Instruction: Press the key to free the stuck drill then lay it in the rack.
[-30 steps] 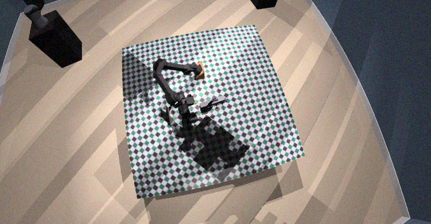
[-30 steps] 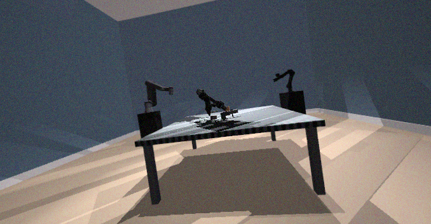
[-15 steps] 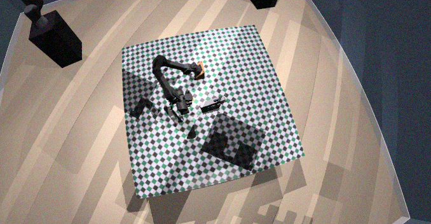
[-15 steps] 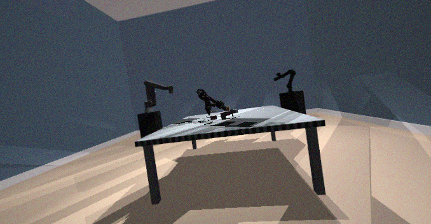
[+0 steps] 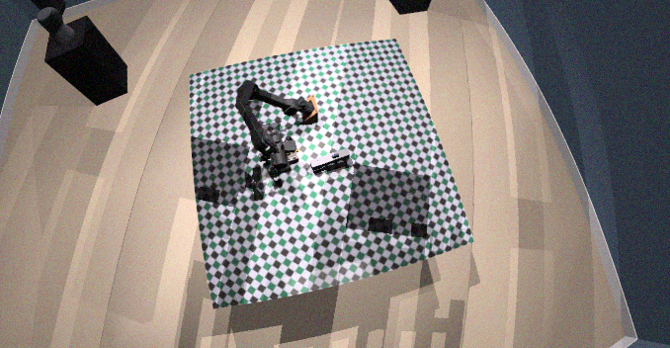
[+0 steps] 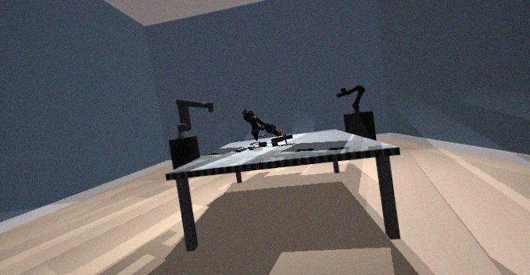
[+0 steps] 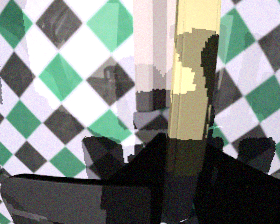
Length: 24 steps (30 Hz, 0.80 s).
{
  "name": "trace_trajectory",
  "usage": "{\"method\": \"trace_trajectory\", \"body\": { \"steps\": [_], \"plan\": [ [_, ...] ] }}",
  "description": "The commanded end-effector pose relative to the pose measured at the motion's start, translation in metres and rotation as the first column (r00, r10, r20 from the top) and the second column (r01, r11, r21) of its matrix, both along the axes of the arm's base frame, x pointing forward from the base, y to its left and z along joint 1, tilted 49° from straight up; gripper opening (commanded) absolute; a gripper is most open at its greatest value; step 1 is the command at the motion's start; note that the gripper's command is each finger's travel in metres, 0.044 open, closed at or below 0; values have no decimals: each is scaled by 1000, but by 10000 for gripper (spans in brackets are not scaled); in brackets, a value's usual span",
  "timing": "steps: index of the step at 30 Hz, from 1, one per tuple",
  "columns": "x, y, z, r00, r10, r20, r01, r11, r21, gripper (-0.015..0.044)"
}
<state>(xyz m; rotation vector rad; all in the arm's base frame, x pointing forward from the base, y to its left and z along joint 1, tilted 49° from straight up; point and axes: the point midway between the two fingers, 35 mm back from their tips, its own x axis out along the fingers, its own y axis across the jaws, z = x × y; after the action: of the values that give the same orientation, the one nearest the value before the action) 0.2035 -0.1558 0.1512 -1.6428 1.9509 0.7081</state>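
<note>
My gripper (image 5: 280,164) (image 6: 256,137) (image 7: 172,140) is above the patterned table and shut on a long yellow bar (image 7: 191,117), which looks like the drill. A pale grooved block (image 7: 153,50) (image 6: 263,144), apparently the rack, lies beside the bar in the wrist view, just left of it. In the top view the arm partly covers this area. A long white and black fixture (image 5: 322,162) (image 6: 282,138) stands to the right of the gripper, with a small bluish piece (image 5: 334,155) on top. Whether this piece is the key I cannot tell.
The arm's base end, with an orange part (image 5: 311,105), stands behind the gripper and the fixture. Dark shadows fall over the checkered table (image 5: 296,247). Two other arms stand on black pedestals (image 6: 184,151) (image 6: 359,125) beyond the table.
</note>
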Motion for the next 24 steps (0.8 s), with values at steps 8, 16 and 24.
{"method": "trace_trajectory", "body": {
  "steps": [8,16,24],
  "plan": [
    [-6,-13,-9,1000,3,1,-3,1000,-2,0],
    [-7,-19,-15,1000,3,1,-3,1000,-2,0],
    [-9,-28,-22,1000,3,1,-3,1000,-3,0]
  ]
}}
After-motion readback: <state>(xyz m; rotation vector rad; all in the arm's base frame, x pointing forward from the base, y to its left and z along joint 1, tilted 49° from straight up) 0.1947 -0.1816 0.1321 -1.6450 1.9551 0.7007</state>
